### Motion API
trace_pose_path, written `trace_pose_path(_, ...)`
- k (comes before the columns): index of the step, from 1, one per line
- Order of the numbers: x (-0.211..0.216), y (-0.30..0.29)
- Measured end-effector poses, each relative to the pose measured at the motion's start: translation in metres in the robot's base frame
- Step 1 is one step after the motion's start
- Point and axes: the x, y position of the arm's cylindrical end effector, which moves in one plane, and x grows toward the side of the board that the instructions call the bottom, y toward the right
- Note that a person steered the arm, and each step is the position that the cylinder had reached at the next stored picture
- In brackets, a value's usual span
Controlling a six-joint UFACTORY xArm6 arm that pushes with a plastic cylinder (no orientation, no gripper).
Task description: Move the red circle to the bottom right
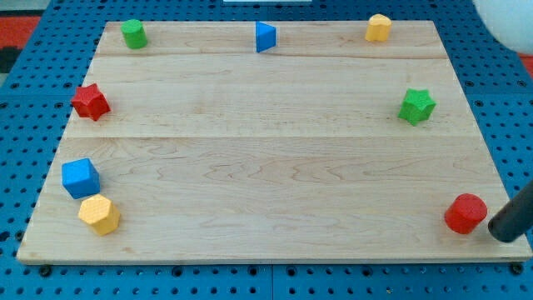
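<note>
A pale wooden surface (266,167) fills most of the scene, resting on blue pegboard (33,50). There is no pincer here, only a dark rod whose tip (503,236) sits just right of the red circle (465,213), in the near right corner. Near left lie a blue cube (80,177) and a yellow block (100,214), close together. A red star (90,101) sits at the left edge, a green star (415,106) at the right. Along the far edge: green cylinder (133,33), blue triangle (265,37), another yellow piece (378,27).
</note>
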Motion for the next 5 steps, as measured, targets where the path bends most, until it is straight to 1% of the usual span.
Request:
trace_pose_path(1, -0.012, -0.053)
trace_pose_path(2, -0.057, -0.042)
trace_pose_path(3, -0.104, -0.113)
trace_pose_path(5, -0.104, -0.404)
